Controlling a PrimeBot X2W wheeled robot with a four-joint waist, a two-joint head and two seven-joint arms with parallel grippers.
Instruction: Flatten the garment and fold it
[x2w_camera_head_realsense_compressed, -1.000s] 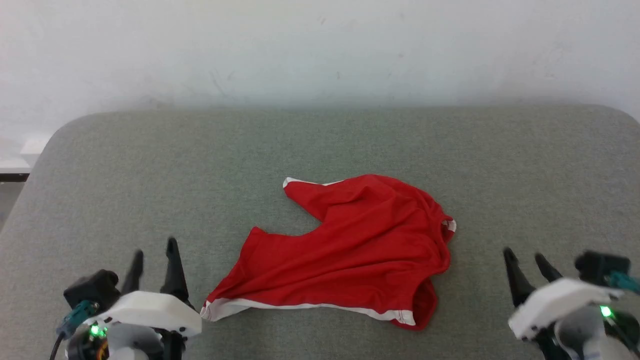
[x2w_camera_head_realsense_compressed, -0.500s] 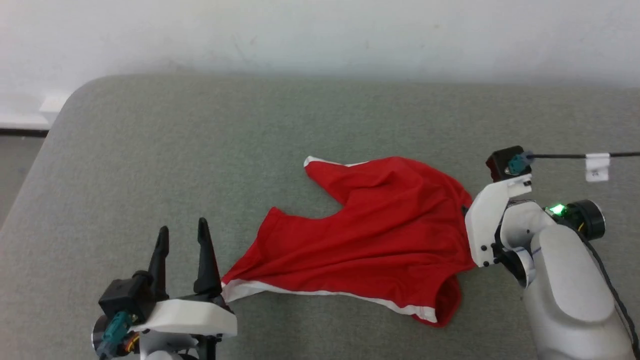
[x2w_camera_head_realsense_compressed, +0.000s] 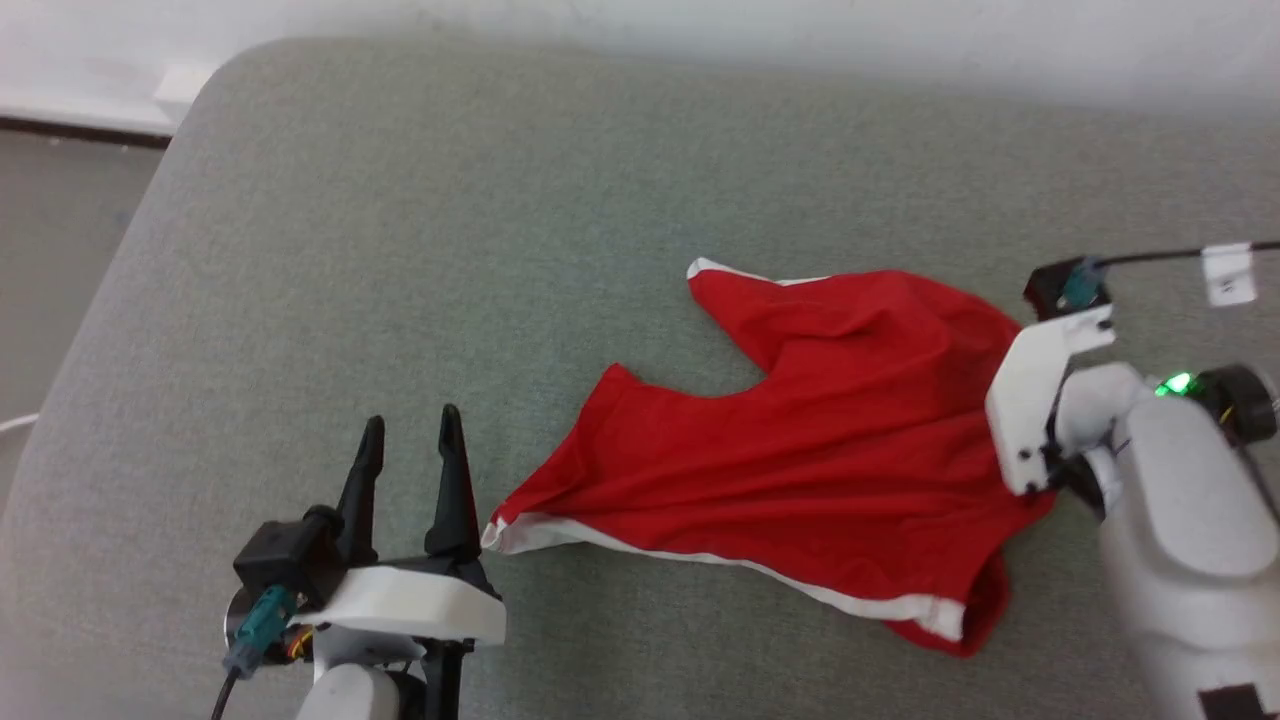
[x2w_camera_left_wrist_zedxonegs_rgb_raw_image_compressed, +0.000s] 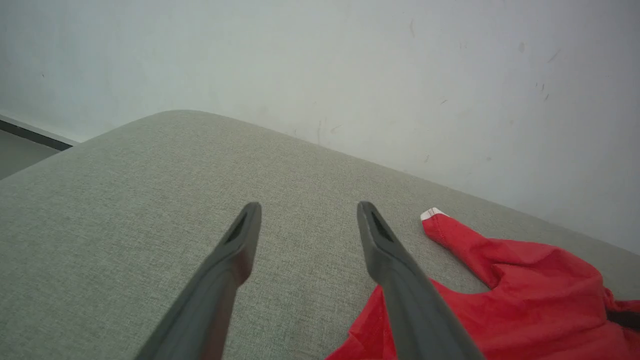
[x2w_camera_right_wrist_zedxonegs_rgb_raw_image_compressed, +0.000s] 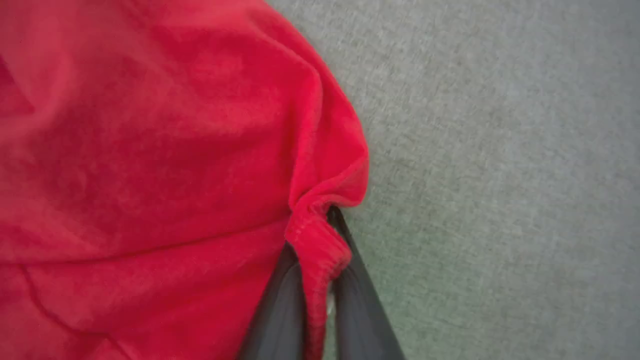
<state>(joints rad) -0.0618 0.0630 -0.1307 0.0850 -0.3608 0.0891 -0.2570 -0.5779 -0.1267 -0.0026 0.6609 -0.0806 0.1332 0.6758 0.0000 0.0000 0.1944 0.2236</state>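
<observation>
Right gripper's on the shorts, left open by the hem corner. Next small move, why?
Probably shift the left gripper onto the white hem corner and pinch: it stands open just beside it, while the right gripper grips the rumpled garment opposite.

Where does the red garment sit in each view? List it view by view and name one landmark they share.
Head view: garment right of centre, lying crumpled.
Left wrist view: garment in the lower right corner.
Right wrist view: garment across left and centre, its gathered edge between the right gripper fingers.
Shared landmark: the grey-green table top under it.
</observation>
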